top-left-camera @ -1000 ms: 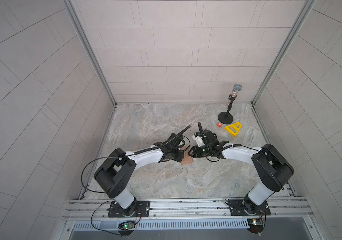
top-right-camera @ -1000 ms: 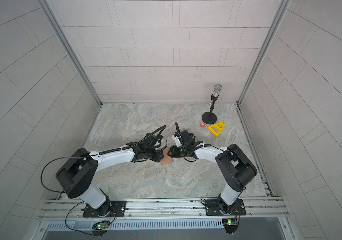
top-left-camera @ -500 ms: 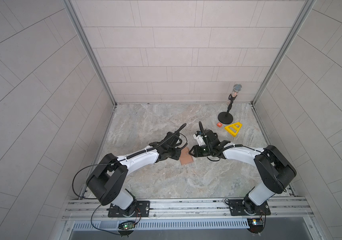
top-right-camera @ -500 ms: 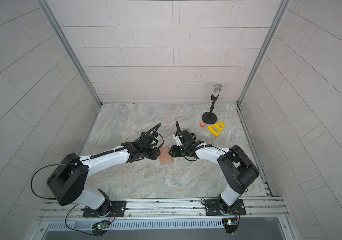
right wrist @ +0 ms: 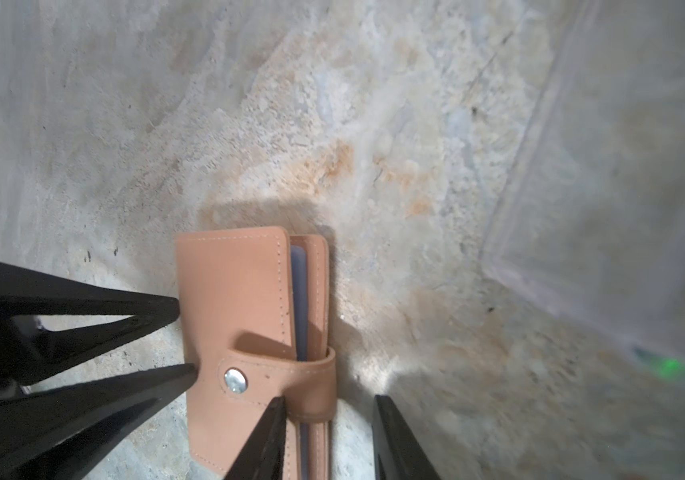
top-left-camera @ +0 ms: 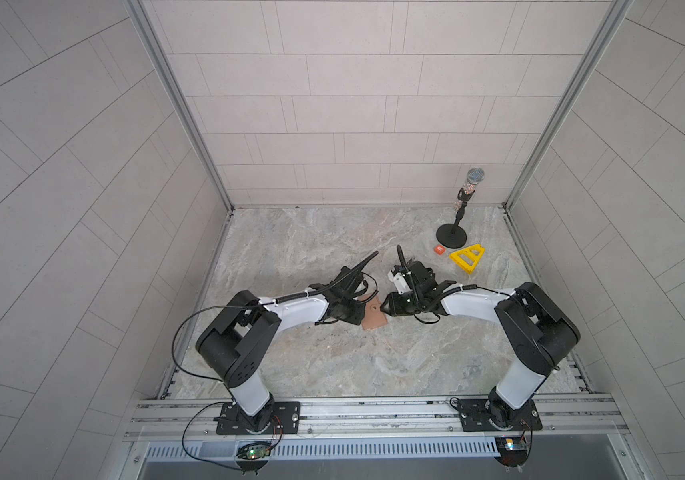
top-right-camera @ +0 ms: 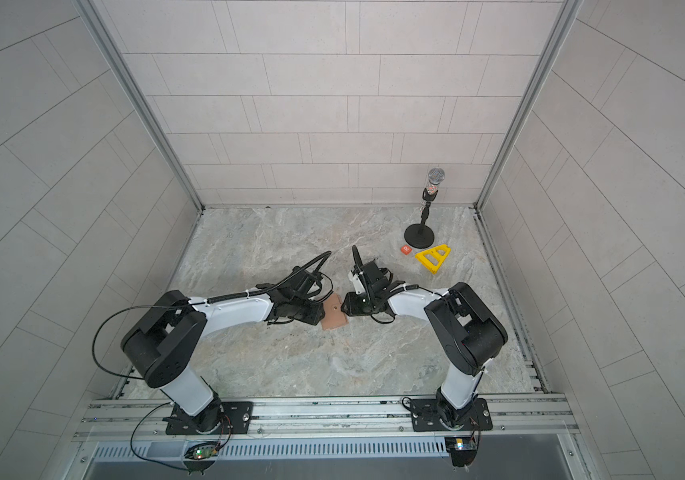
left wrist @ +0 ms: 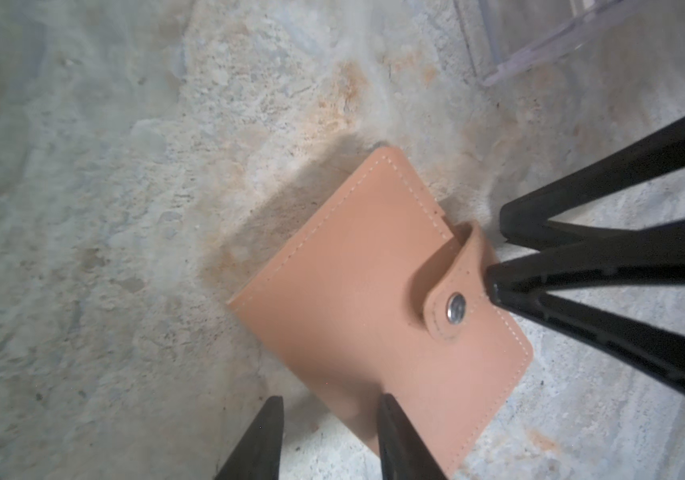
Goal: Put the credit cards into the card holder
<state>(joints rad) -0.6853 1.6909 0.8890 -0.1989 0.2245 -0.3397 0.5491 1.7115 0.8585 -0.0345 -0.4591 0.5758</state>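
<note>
Your left claw (left wrist: 329,399) and right claw (right wrist: 329,398) flank the snapped-shut card holder (left wrist: 357,299) — both half-open, gripping nothing. Between them on the surface (left wrist: 83,208), it's likely braced against sliding.

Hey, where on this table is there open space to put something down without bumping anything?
Bare table lies between the back wall and the left arm, and along the front between the arm bases. The centre is crowded: left gripper and right gripper flank the card holder. The back right corner holds the microphone stand, orange tile and yellow triangle.
</note>
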